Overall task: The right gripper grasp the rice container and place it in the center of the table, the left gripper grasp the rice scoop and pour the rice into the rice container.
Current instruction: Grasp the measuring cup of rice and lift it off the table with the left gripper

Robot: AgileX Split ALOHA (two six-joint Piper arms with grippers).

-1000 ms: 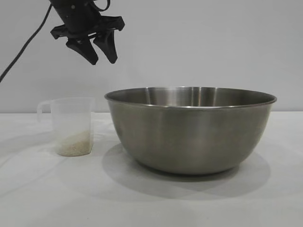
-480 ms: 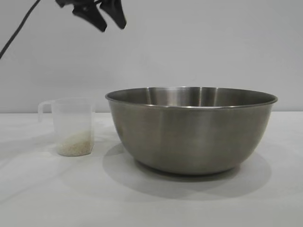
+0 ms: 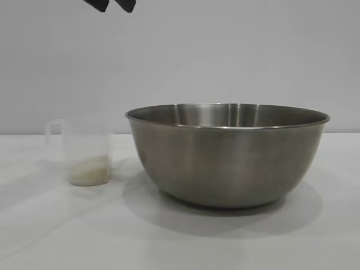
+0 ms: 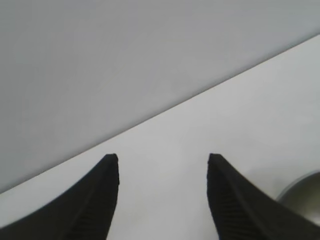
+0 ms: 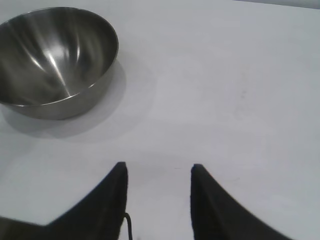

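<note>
The left gripper (image 4: 163, 159) has its fingers (image 4: 100, 200) spread apart with nothing between them; only bare worktop (image 4: 240, 115) shows in the gap, with a sliver of steel rim at the edge of that wrist view. From outside, just its two dark fingertips (image 3: 100, 4) poke in at the top of the picture, high above the rice scoop (image 3: 84, 151) and well clear of it. Judging by that height, it is not placed for a grasp at this moment.

The right gripper (image 5: 157, 167) is likewise released, its fingers (image 5: 112, 200) parted over empty white worktop, with the rice container (image 5: 52, 60) well apart from it. It does not appear in the exterior view.

The container, a wide stainless-steel bowl (image 3: 226, 154), stands upright on the worktop (image 3: 180, 242) about mid-scene, which suits it as the target for pouring. Its inside looks empty in the right wrist view, so I judge the pour not yet done. The scoop stands upright just beside the bowl's left flank, near but not touching, its loop handle (image 3: 52, 130) turned away from the bowl. A low heap of rice (image 3: 89, 170) sits in its bottom. With the handle facing outward, the left gripper would need to come down on that side to take hold.
</note>
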